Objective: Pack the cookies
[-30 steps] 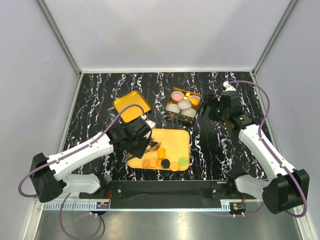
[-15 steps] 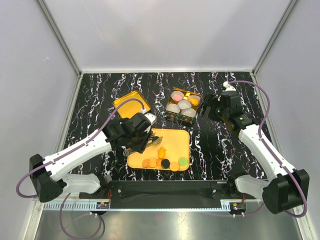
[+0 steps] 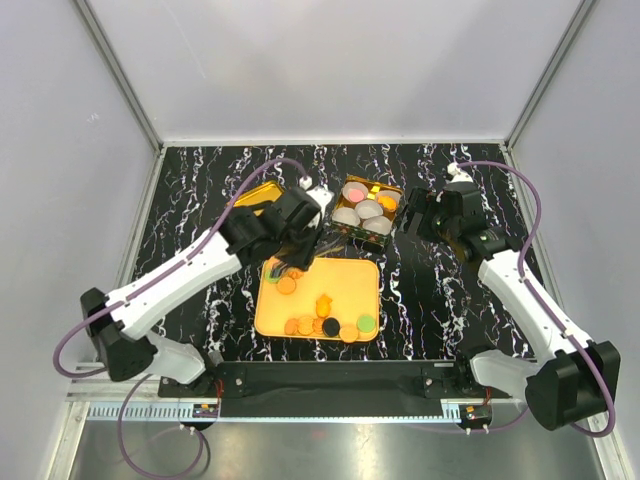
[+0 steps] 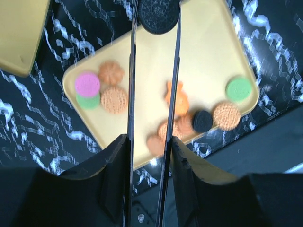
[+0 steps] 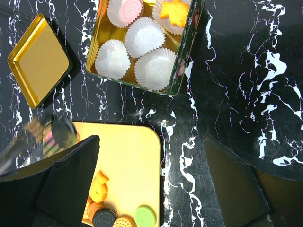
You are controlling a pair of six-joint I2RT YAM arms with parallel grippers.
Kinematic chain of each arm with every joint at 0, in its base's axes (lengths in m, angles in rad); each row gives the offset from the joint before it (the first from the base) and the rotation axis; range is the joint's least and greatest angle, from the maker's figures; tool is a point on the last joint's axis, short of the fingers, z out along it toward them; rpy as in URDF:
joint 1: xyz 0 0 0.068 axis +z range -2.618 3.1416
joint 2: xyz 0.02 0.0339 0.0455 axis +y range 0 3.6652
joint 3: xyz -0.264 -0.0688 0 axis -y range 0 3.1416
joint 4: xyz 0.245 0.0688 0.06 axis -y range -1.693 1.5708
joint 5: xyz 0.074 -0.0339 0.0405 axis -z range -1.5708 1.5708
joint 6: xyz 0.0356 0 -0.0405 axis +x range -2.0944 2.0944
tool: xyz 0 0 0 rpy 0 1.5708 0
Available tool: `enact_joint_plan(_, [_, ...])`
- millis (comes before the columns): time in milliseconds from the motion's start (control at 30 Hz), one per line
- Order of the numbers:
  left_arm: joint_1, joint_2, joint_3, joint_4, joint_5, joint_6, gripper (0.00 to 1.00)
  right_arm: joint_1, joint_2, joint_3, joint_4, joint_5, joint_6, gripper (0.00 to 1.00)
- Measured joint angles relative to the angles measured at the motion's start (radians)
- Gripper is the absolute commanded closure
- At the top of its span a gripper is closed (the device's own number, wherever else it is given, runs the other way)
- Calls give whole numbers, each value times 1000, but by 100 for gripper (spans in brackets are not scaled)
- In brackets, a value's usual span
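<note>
My left gripper [image 3: 297,238] [image 4: 150,142] is shut on a pair of thin metal tongs [image 4: 131,94], whose tips pinch a black cookie [image 4: 158,14] above the yellow-orange tray [image 3: 350,275] [image 4: 208,56]. On the tray lie pink [image 4: 87,83], green [image 4: 238,88], black [image 4: 202,121] and orange [image 4: 114,99] cookies, with a row along its near edge [image 3: 330,326]. My right gripper [image 3: 422,215] [image 5: 151,175] is open and empty, held above the table right of the tin.
An open tin [image 3: 368,210] [image 5: 187,56] behind the tray holds white paper cups [image 5: 142,35], one with a pink cookie [image 5: 131,8]. Its gold lid [image 3: 258,200] [image 5: 40,66] lies to the left, partly under my left arm.
My left arm has swung from the tray's left near edge toward the back, nearer the tin, carrying the tongs. Cookies at the tray's back left now show. The right arm has not moved.
</note>
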Motion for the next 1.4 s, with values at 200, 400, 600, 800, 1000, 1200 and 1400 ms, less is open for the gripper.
enact_joint_plan(200, [54, 194, 203, 80, 2, 33, 58, 0, -18, 0, -13, 0, 0, 0])
enact_joint_plan(400, [84, 400, 370, 152, 8, 58, 57, 0, -43, 0, -31, 0, 0, 0])
enact_joint_plan(600, [96, 566, 481, 189, 8, 65, 57, 0, -66, 1, -61, 2, -1, 0])
enact_joint_plan(800, [107, 668, 531, 203, 8, 67, 57, 0, -92, 1, -79, 7, -2, 0])
enact_joint_plan(1000, [111, 697, 531, 206, 8, 68, 56, 0, -98, 1, -79, 11, -4, 0])
enact_joint_plan(1200, [115, 697, 531, 207, 7, 69, 55, 0, -98, 1, -79, 11, -4, 0])
enact_joint_plan(1400, [116, 697, 531, 206, 8, 69, 55, 0, -98, 1, -79, 11, -4, 0])
